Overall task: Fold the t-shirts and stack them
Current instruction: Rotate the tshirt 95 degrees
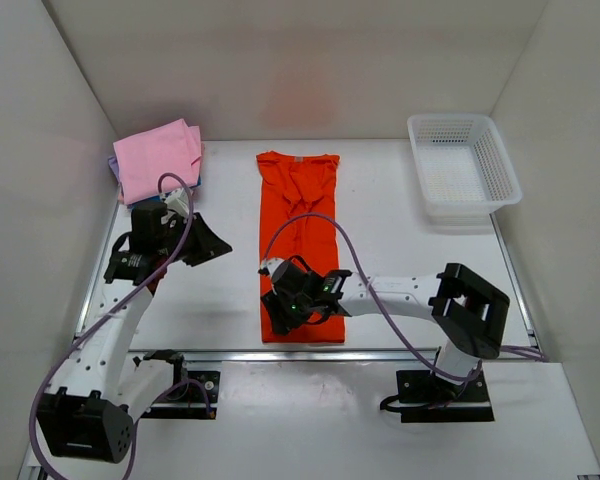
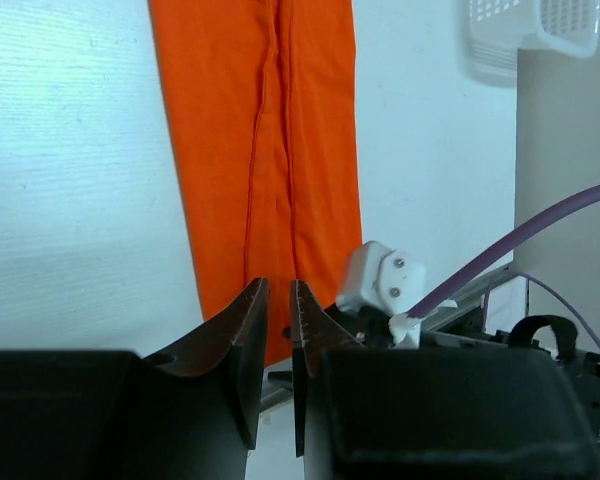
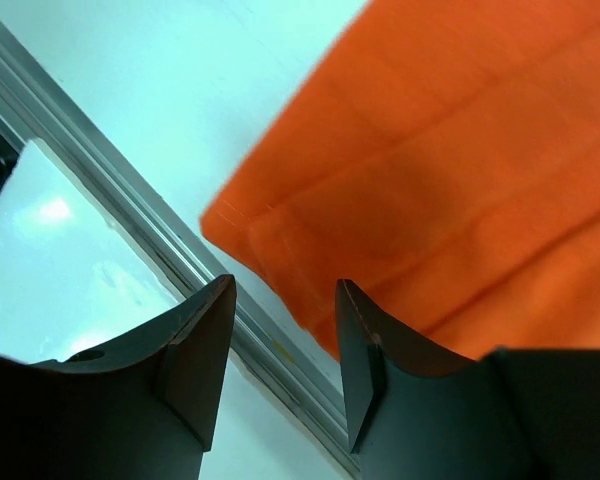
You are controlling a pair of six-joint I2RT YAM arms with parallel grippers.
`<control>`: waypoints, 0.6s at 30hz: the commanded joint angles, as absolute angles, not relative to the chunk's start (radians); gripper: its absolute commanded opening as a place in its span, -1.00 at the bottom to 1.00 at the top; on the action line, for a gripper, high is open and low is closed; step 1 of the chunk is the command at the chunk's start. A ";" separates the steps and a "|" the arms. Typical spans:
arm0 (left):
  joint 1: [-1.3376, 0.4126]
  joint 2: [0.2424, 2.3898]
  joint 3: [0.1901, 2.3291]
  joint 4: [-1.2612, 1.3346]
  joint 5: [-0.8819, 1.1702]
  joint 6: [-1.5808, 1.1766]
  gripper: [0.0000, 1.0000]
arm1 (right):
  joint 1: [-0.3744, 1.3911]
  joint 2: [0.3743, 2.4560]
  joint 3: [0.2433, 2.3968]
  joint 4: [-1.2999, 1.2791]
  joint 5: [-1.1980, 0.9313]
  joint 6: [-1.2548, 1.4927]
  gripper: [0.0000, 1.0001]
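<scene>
Orange t-shirt [image 1: 300, 240] lengthwise front-to-back; collar toward the far wall.

A robotics lab cell is showing. White panels [image 1: 310, 60] are enclosing a table [image 1: 400, 250] carrying two bolted arm bases [image 1: 445, 392].

Left tool [image 2: 277, 286] pinched nearly closed, right tool [image 3: 283, 284] parted

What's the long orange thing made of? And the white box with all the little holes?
The orange t-shirt looks like soft, matte cloth: it lies flat with wrinkles, folds and stitched seams. The white basket is probably stiff plastic with a smooth finish: its thin mesh walls stand up by themselves.
</scene>
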State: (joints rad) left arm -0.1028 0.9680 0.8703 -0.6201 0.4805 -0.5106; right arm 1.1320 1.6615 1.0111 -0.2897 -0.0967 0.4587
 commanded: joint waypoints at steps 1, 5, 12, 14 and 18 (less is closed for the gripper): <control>-0.084 0.925 0.891 -0.611 0.468 -0.524 -0.48 | 1.152 1.684 1.058 -0.256 -0.069 0.449 -0.17; -0.068 0.859 0.887 -0.566 0.462 -0.577 -0.49 | 1.158 1.713 1.066 -0.249 -0.074 0.446 -0.17; -0.067 0.848 0.873 -0.558 0.489 -0.583 -0.48 | 1.166 1.767 1.083 -0.258 -0.055 0.439 -0.20; -0.066 0.841 0.868 -0.552 0.497 -0.589 -0.49 | 1.166 1.784 1.091 -0.267 -0.058 0.439 -0.28; -0.069 0.838 0.858 -0.557 0.503 -0.583 -0.48 | 1.166 1.772 1.082 -0.264 -0.057 0.440 -0.70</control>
State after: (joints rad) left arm -0.0731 0.8589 0.8680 -0.5743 0.4831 -0.5804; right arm 1.1580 1.7752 1.0607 -0.2771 -0.0807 0.4427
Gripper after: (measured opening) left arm 0.262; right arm 0.168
